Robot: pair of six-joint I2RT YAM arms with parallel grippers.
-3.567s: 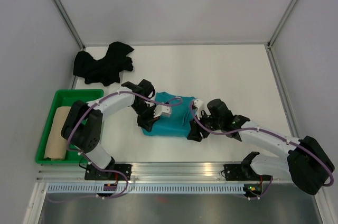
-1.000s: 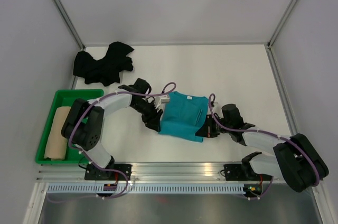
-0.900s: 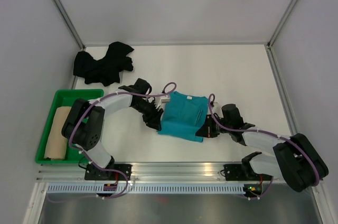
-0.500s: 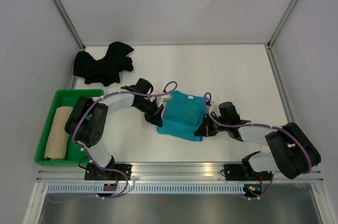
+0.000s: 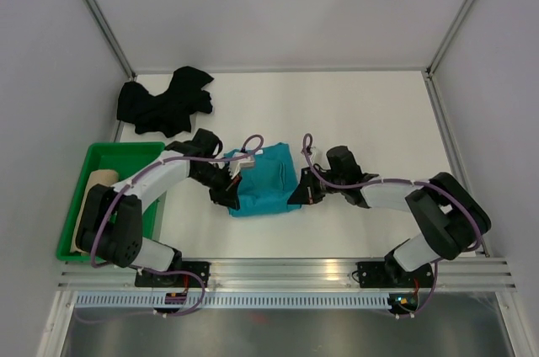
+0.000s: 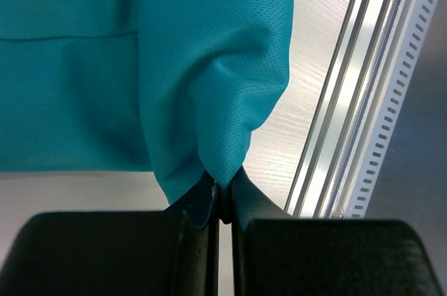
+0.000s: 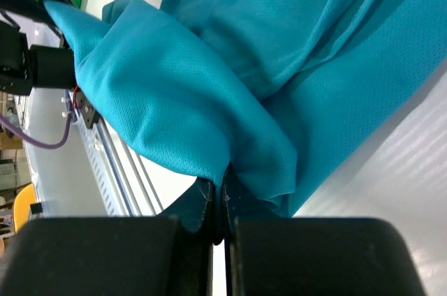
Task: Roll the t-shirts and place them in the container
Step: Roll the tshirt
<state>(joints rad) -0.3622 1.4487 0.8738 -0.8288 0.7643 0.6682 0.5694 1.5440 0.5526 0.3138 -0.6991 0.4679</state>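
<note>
A folded teal t-shirt (image 5: 265,182) lies on the white table between my two arms. My left gripper (image 5: 229,194) is shut on its near left corner; in the left wrist view the teal t-shirt (image 6: 209,86) bunches into the left gripper (image 6: 222,191). My right gripper (image 5: 296,194) is shut on its right edge; the right wrist view shows the teal t-shirt (image 7: 209,86) pinched in the right gripper (image 7: 218,191) and lifted in a fold. A crumpled black t-shirt (image 5: 164,102) lies at the back left. A rolled tan t-shirt (image 5: 89,205) rests in the tray, partly hidden by my left arm.
A green plastic tray (image 5: 114,155) stands at the left edge of the table. Aluminium rails (image 5: 286,271) run along the near edge, below the arm bases. White walls close in the table at the back and on both sides.
My left gripper has shut on the teal t-shirt's corner. Both grippers have carried the shirt left, and it is now bunched narrower between them.
</note>
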